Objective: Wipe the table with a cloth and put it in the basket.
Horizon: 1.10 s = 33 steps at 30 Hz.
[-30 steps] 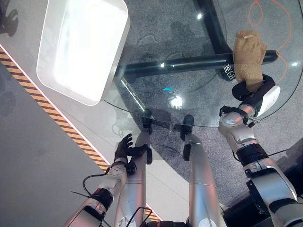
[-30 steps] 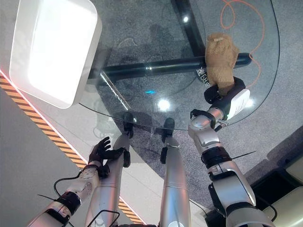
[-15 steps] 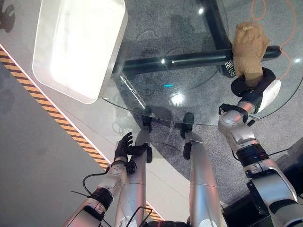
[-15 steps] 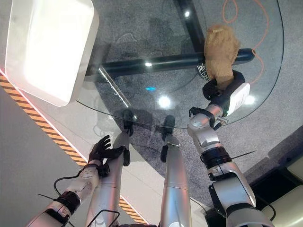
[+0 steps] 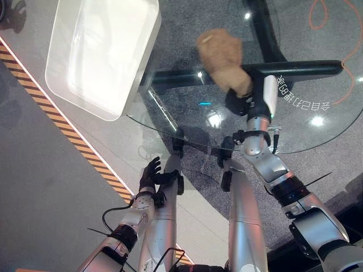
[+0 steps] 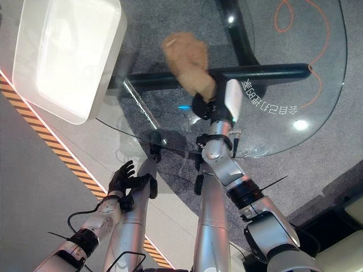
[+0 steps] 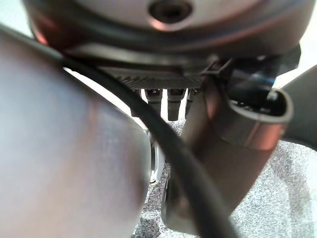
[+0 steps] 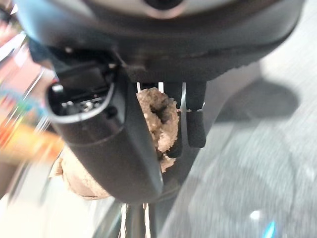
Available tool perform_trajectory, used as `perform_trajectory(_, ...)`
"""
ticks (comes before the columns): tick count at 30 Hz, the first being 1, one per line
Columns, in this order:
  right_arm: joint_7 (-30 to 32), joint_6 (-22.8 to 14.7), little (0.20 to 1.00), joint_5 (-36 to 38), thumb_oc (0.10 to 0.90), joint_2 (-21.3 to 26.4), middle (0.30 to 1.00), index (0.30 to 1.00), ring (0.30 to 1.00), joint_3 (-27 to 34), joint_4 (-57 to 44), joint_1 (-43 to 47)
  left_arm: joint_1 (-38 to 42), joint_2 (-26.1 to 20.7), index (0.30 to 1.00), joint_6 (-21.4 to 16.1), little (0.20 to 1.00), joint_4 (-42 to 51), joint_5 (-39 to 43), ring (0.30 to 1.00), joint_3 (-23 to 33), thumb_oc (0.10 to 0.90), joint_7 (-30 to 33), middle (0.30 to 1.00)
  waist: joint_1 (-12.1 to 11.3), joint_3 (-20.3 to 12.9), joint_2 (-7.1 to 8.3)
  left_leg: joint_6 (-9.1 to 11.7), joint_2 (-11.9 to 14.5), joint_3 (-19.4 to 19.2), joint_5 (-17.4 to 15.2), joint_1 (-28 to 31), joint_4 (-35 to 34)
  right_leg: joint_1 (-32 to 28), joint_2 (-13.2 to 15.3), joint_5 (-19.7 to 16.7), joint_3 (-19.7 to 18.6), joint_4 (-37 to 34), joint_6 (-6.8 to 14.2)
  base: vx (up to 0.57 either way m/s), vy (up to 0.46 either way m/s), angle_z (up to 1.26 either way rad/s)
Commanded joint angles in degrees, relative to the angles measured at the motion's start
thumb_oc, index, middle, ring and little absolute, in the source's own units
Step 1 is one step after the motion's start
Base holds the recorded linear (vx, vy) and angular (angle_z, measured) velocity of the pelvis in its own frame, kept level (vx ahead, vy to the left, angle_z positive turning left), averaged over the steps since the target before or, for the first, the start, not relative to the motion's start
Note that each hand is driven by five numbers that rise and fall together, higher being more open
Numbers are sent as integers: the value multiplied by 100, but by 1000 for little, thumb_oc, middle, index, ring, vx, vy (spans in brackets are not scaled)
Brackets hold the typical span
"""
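Observation:
A crumpled tan cloth (image 5: 218, 52) lies on the round glass table (image 5: 187, 110), near its middle. My right hand (image 5: 245, 102) is shut on the cloth's near end and holds it against the glass. In the right wrist view the cloth (image 8: 159, 124) bulges between the thumb and the curled fingers (image 8: 196, 126). A white rectangular basket (image 5: 145, 59) stands to the left, overlapping the table's left edge. My left hand (image 5: 150, 174) hangs low, below the table's near edge, with relaxed fingers (image 7: 168, 101) and nothing in it.
Through the glass I see the table's black base bars (image 5: 300, 68) and grey carpet. An orange line (image 5: 324, 17) loops on the glass at the far right. An orange-and-black striped line (image 5: 68, 139) runs across the floor on the left.
My right hand has dragged the cloth leftward across the glass, from the right edge toward the middle. The left hand has stayed where it was.

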State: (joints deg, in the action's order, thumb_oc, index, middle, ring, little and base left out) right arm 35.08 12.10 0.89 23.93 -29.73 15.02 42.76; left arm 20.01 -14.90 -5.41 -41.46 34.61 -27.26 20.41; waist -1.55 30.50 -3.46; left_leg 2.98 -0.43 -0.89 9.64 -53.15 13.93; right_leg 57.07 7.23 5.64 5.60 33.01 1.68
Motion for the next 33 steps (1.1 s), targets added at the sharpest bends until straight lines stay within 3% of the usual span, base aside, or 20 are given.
perform_trajectory(1,-484,-251,200,-367,100,-214,300,300,300,-479,-750,111,-643,404,900,101,900,120,-109,900,-244,800,-50,900,-19,-71,-138,-301,-504,-261,-1034,-243,1099,-80,-159,-987,163,-1292,226,-6,15,7)
perform_trajectory(10,-1071,-213,200,-536,100,-301,300,300,300,-1043,-556,255,-457,388,900,207,900,80,-34,900,-341,800,-57,900,-65,-71,-169,-292,-527,-265,-1015,-253,1112,-71,-120,-984,202,-1284,243,-1,7,3)
perform_trajectory(13,-1518,-237,200,-562,100,-263,300,300,300,-1258,-586,331,-396,370,900,256,900,77,-1,900,-364,800,-51,900,-82,-71,-171,-294,-533,-272,-1011,-263,1129,-65,-104,-985,226,-1277,250,0,0,0)
perform_trajectory(18,-2178,-413,200,-193,100,-183,300,300,300,-1545,-689,497,-311,321,900,279,900,5,12,900,-358,800,-152,900,-112,-71,-168,-283,-525,-286,-1008,-269,1154,-66,-80,-975,254,-1262,257,2,-2,1)
perform_trajectory(23,-2336,-566,200,132,100,-62,300,300,300,-1672,-814,601,-241,255,900,367,900,6,58,900,-354,800,-159,900,-124,-71,-157,-281,-514,-288,-1009,-284,1184,-45,-67,-964,269,-1225,264,4,-9,4)
perform_trajectory(27,-2912,-777,200,92,100,63,300,300,300,-1756,-1064,687,-258,215,900,385,900,11,58,900,-344,800,-167,900,-131,-71,-141,-276,-498,-292,-1006,-300,1206,-25,-63,-949,293,-1181,269,5,-15,5)
perform_trajectory(33,-2434,-654,200,277,100,201,300,300,300,-1758,-1203,658,-251,124,900,432,900,67,99,900,-356,800,-162,900,-131,-71,-127,-290,-461,-298,-1017,-342,1255,26,-42,-944,306,-1111,274,2,-6,0)
